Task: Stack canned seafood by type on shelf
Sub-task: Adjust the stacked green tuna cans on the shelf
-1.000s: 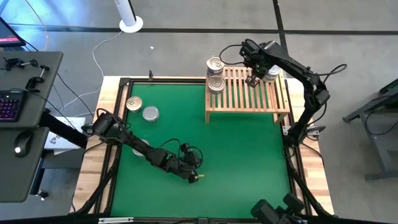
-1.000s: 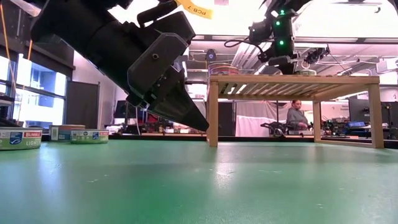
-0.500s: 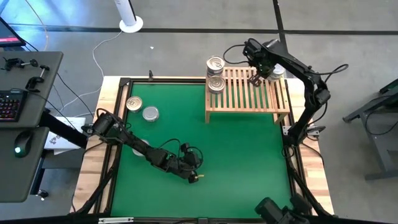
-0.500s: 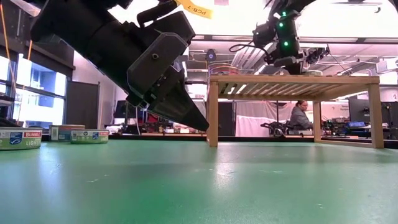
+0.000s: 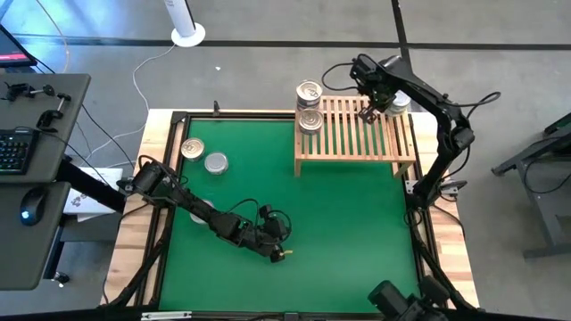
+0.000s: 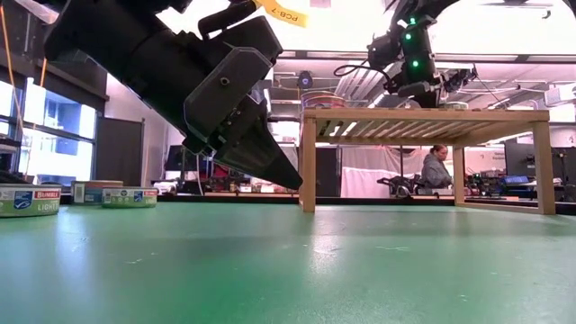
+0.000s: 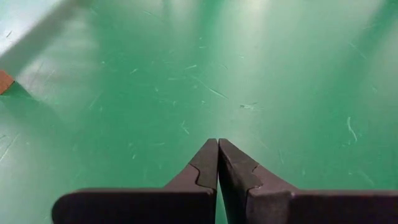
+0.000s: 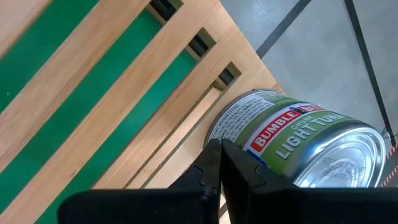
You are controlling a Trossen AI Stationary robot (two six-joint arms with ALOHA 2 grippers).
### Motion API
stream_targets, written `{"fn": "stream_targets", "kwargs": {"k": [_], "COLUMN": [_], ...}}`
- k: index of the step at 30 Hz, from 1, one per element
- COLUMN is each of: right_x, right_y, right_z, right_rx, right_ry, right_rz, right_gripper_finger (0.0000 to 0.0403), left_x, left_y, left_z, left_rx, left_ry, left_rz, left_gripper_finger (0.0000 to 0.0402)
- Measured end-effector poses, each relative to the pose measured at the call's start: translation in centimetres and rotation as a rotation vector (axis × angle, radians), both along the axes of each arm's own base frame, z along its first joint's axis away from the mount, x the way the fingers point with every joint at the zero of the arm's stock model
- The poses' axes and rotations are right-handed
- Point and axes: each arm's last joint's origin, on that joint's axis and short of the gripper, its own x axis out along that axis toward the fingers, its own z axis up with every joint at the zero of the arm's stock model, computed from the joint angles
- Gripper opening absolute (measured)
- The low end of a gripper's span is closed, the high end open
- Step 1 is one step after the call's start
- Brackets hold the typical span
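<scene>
The light-wood slatted shelf (image 5: pixel 352 135) stands at the far right of the green mat. Tins (image 5: pixel 309 91) (image 5: pixel 310 119) stand at two spots on its far left end. A green-labelled tin (image 8: pixel 292 143) stands on its base at the shelf's far right corner (image 5: pixel 398 102). My right gripper (image 8: pixel 219 152) is shut, slanting down over the slats right beside that tin's wall (image 5: pixel 365 114). Two more tins (image 5: pixel 193 148) (image 5: pixel 215 162) sit on the mat at the far left. My left gripper (image 7: pixel 217 152) is shut and hangs just above the mat near its middle (image 5: pixel 284 256). My right gripper's shut fingertips (image 8: pixel 211 163) stand at the green-labelled tin's lower side wall (image 8: pixel 231 132), coming slanting down from the shelf's middle. Whether they touch the wall I cannot tell. The tin stands upright on the slats.
A dark frame rim (image 5: pixel 169 160) borders the mat, with pale wood outside it. The shelf's legs (image 6: pixel 309 162) leave open room under the slats. The mat between my left gripper and the shelf is bare green (image 5: pixel 348 223). A person (image 6: pixel 438 169) sits in the room behind.
My right gripper has turned a little above the shelf's far right end, and in the high view more of the tin at that corner shows beside it. My left arm has kept still.
</scene>
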Motion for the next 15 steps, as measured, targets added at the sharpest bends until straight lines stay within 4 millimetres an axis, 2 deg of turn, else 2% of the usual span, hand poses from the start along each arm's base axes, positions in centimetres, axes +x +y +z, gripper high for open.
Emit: {"fn": "stream_targets", "kwargs": {"k": [15], "right_x": [-0.17], "right_y": [-0.14], "right_z": [0.01], "right_rx": [-0.004], "right_ry": [0.005], "right_rz": [-0.006], "right_gripper_finger": [0.0], "left_x": [-0.01], "left_y": [-0.02], "left_z": [0.0], "left_rx": [0.0], "left_ry": [0.0], "left_rz": [-0.001], "left_gripper_finger": [0.0]}}
